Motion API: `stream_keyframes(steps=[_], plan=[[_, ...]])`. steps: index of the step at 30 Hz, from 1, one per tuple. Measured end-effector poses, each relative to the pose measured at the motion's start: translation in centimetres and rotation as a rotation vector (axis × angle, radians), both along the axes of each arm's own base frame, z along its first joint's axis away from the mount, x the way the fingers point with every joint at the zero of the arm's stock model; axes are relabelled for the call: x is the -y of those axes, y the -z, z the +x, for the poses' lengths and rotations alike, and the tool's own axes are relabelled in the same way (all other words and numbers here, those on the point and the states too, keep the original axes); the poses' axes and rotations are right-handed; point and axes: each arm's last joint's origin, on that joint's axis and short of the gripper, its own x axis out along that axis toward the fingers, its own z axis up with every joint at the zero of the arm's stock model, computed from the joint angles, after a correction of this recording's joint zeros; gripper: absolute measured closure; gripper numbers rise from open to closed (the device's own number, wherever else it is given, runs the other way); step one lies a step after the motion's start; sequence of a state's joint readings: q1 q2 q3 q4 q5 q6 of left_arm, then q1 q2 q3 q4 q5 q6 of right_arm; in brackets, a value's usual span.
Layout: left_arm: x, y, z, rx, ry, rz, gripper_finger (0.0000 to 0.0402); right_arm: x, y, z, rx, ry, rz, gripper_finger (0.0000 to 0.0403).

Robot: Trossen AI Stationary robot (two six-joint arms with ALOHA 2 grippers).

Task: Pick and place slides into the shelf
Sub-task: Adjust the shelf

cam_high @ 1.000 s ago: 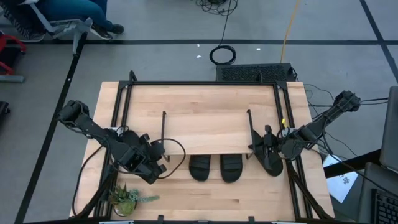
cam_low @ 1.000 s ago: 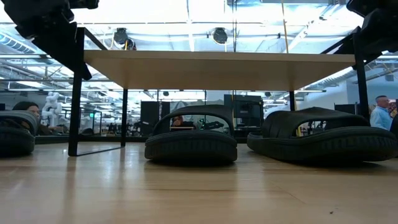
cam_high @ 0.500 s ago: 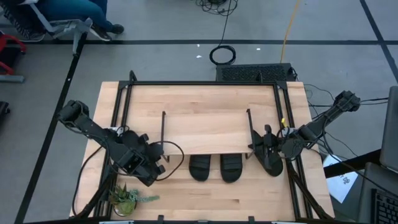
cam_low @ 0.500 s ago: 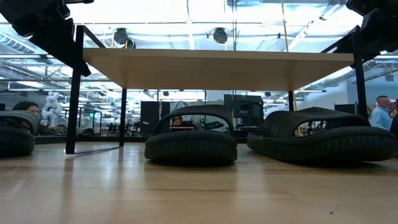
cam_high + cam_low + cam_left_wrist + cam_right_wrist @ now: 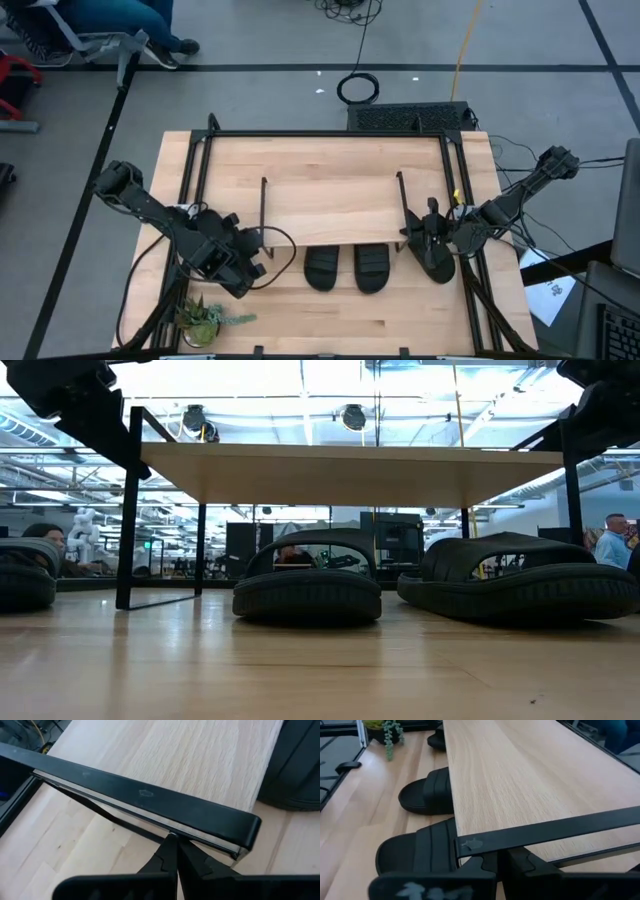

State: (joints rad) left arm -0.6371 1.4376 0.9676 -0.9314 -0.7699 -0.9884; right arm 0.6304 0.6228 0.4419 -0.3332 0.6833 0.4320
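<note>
The shelf (image 5: pixel 330 212), a light wood plank on thin black legs, stands mid-table between my two arms. Two black slides (image 5: pixel 322 269) (image 5: pixel 372 269) poke out from under its near edge. Another slide (image 5: pixel 438 262) lies at its right end, under my right arm. A further slide (image 5: pixel 22 575) lies by its left end. My left gripper (image 5: pixel 261 250) is shut at the shelf's left end. My right gripper (image 5: pixel 408 238) is shut at its right end. In the low view the plank (image 5: pixel 350 472) spans above the slides. My left gripper meets the underside of the black end bar (image 5: pixel 165 827) at the shelf's left end with shut fingers (image 5: pixel 165 860), slanting down from the table's left. The end frame's lower rail runs in behind the fingertips; the bar hides what lies between them. My right gripper reaches the black end bar (image 5: pixel 520 839) at the shelf's right end from the table's right, about level, with its fingers (image 5: pixel 485 865) just under the bar. The bar hides what they pinch. I cannot tell whether the shelf's legs are clear of the table.
A small potted plant (image 5: pixel 205 318) stands near the table's near left corner. A black metal frame (image 5: pixel 330 133) runs round the tabletop. A black unit (image 5: pixel 410 117) and cables lie beyond the far edge. People sit in the room behind.
In the low view the shelf's legs and plank ends stand a little closer together than a second ago: the shelf has drawn slightly toward the far edge between my two shut grippers. The slides have stayed where they were.
</note>
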Motion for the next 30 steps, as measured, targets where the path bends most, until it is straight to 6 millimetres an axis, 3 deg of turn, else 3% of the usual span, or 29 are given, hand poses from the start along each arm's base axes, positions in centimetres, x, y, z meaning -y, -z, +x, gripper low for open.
stream_keyframes(steps=[7,13,30], plan=[[0.4,0.0,-0.2,-0.006,0.024,-0.012,0.0401,-0.1,-0.1,-0.1,0.032,0.046,-0.111,0.0403],[0.5,0.0,-0.2,-0.015,0.042,-0.013,0.0402,-0.5,0.3,-0.1,0.006,0.041,-0.116,0.0403],[0.5,0.0,-0.2,-0.016,0.051,-0.006,0.0401,-0.4,1.1,0.1,0.034,0.234,-0.203,0.0403]])
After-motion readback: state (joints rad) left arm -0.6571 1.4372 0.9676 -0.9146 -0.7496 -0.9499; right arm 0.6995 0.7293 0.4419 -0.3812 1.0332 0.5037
